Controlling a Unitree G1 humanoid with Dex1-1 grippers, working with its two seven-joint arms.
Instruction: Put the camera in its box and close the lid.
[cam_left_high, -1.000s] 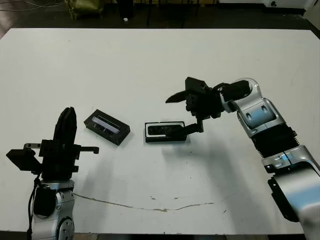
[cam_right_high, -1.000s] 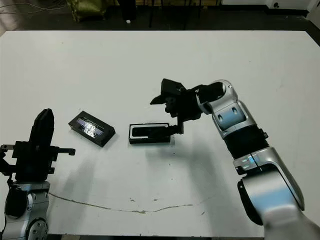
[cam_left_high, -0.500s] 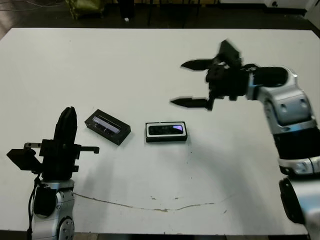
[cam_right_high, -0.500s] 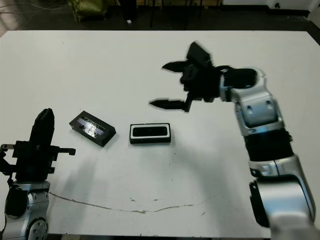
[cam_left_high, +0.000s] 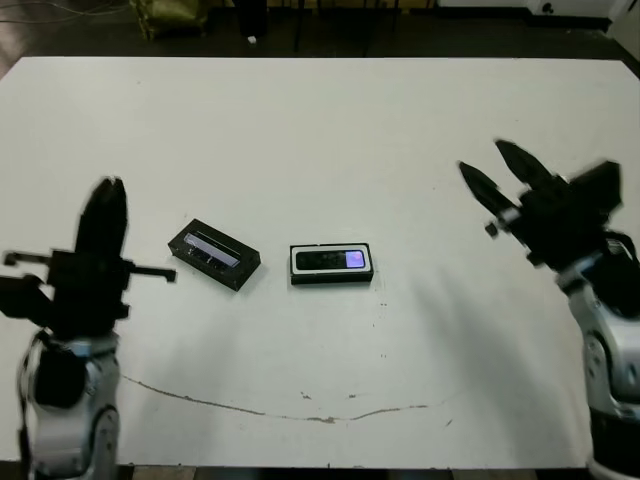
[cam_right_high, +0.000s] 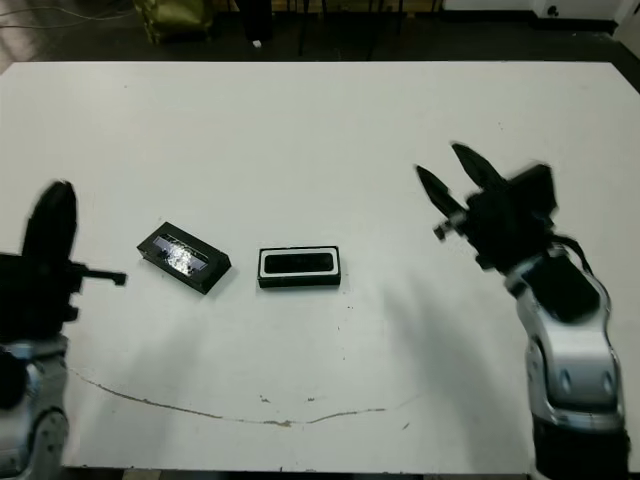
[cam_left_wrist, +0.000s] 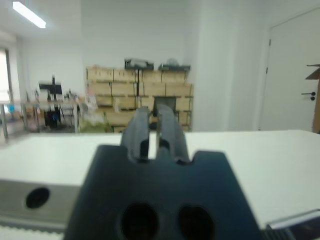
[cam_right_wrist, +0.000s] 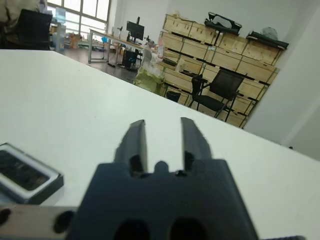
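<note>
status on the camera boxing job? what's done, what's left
Done: the camera lies in the box, purplish spot facing up. In hand: nothing. The right gripper is open and empty, off to the box's right above the table; the left gripper is shut near the table's left edge. Left: the lid lies beside the box on its left, apart from it, not yet fitted on.

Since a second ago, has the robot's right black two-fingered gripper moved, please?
Yes. The right gripper has pulled away to the robot's right, leaving the white-lined black box, which holds the camera.
</note>
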